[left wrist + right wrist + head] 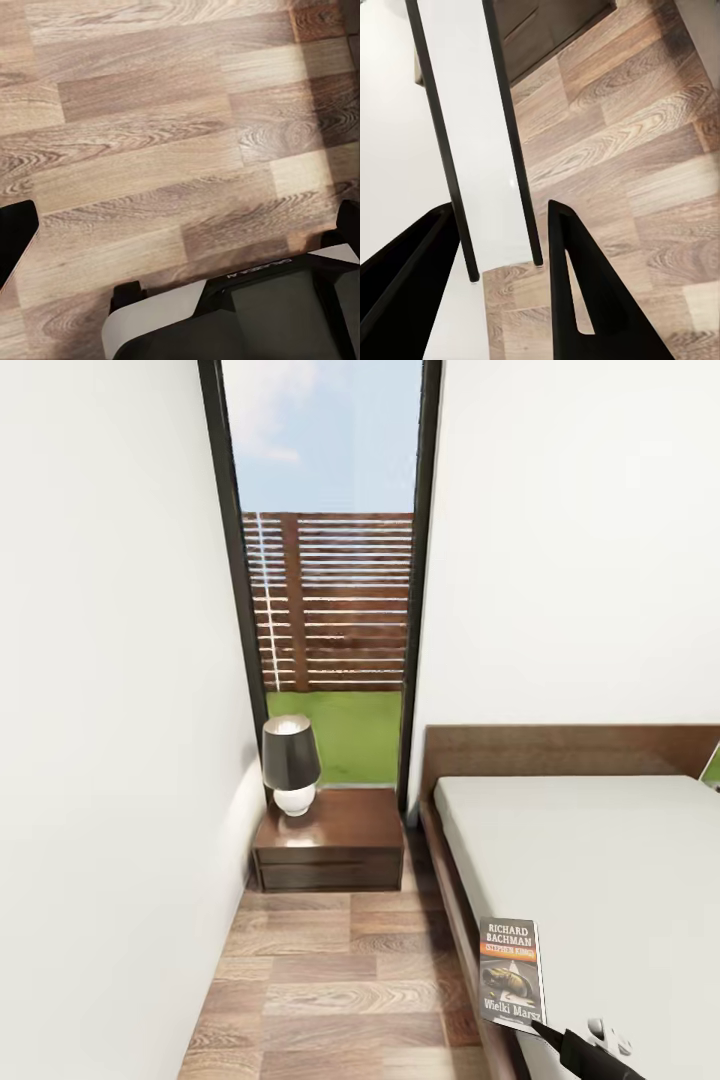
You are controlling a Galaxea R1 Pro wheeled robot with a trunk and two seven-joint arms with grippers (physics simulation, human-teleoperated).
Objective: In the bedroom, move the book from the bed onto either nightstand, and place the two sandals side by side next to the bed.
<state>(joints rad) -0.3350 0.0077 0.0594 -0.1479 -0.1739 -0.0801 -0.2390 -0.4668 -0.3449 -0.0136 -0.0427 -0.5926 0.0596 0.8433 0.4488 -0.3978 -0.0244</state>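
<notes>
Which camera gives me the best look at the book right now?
The head view: the book is held in the air in front of the bed's edge, cover and title readable. The right wrist view shows it edge-on between the right gripper's fingers. The left wrist view shows floor.

White walls (110,660), wood-plank floor (320,990), tall dark-framed window (325,560) through which a slatted fence (335,600), grass and sky are seen

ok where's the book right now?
Head view: the book is held in the air, cover toward the camera, in front of the bed's near left edge, lower right of frame, by the right gripper at its bottom corner. The nightstand sits ahead by the window.
</notes>
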